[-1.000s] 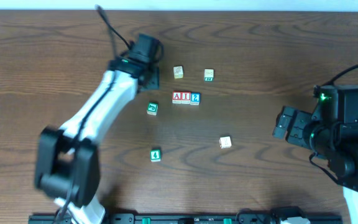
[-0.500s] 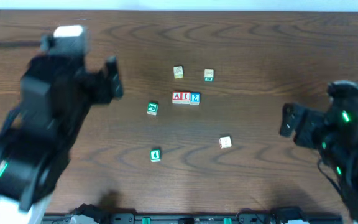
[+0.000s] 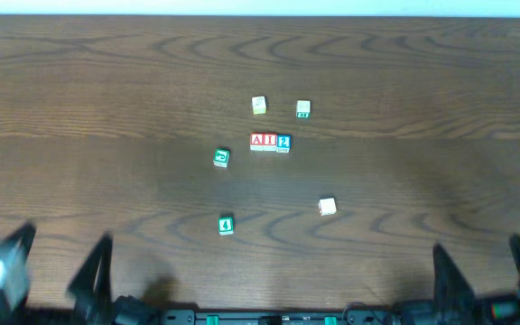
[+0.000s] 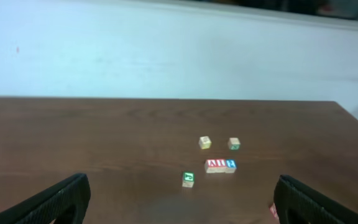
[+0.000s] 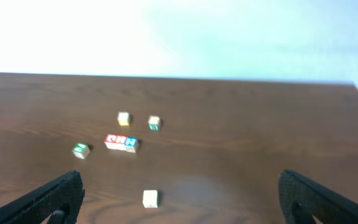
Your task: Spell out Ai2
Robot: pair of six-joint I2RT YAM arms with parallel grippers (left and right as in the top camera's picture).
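1. We find the A cube (image 3: 257, 141) mid-desk (image 3: 79, 90), the I cube (image 3: 269, 141) touching its right side and the 2 cube (image 3: 283, 143) after that.
2. The left tool (image 3: 66, 239) and right tool (image 3: 478, 246) gape empty, well apart from the A cube.
3. We judge the spelling done; next, keep clear.

Ahead of the left gripper (image 3: 66, 236) and right gripper (image 3: 478, 246), between them, the A block (image 3: 257, 140), I block (image 3: 269, 140) and 2 block (image 3: 283, 142) touch in a row. Beyond lie the far-left block (image 3: 258, 106) and far-right block (image 3: 302, 108). Nearer, the side block (image 3: 221, 158) and 4 block (image 3: 226, 225) lie leftward, the lone block (image 3: 327, 207) rightward.
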